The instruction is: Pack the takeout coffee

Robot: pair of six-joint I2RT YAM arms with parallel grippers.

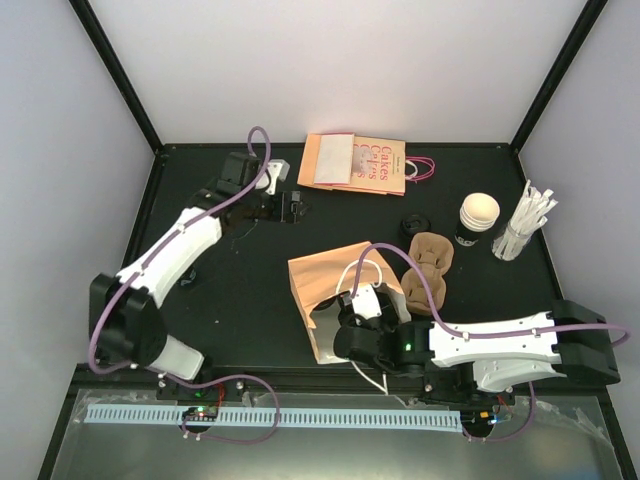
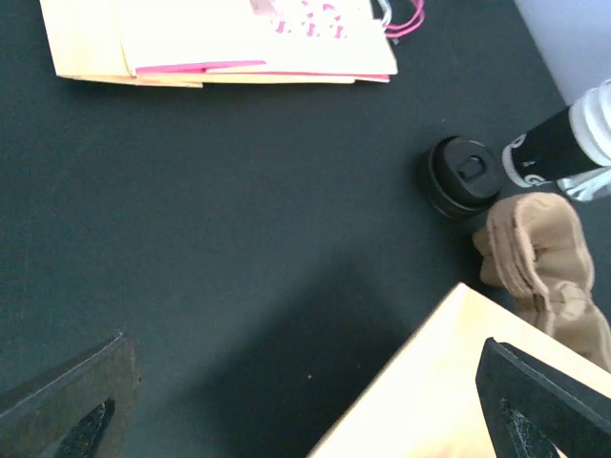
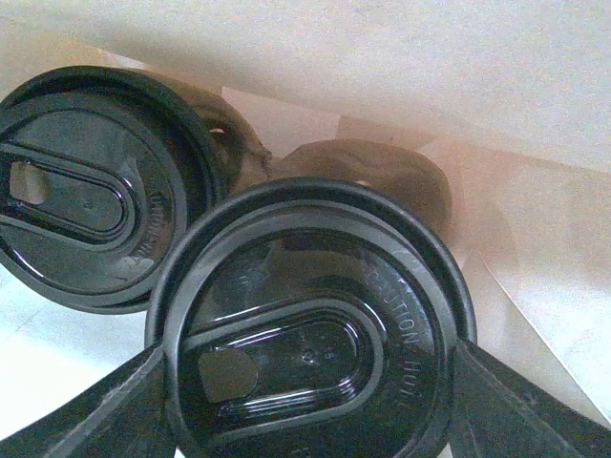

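takeout coffee (image 3: 310,286); lid toward right gripper (image 3: 310,355)

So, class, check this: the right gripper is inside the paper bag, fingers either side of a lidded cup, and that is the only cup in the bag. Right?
No. The right wrist view shows two in the paper bag: the lidded cup between the fingers of the right gripper, and a second lidded cup beside it. The rest holds.

You have bright, even light from above on the black table (image 1: 240,290) with only soft shadows, the fingers (image 2: 67,405) in your left wrist view are out of focus, and the takeout coffee (image 3: 305,343) shows faint glare inside the dimmer, warm-toned bag (image 3: 401,76).
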